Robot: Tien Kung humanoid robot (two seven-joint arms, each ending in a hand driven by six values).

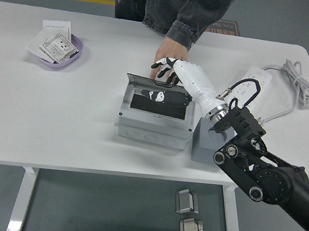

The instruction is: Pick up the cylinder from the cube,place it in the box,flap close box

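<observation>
The box (154, 115) lid (158, 86) is pressed down by the right hand (173, 71), fingers spread and empty. A person's hand (170, 55) is rested behind it.

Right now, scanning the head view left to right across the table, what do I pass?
purple dish of cards → grey box with its clear flap part lowered → grey cube → white power strip → coiled cable

Glossy clear-plastic lid (159, 84), matt grey box (152, 128)
</observation>
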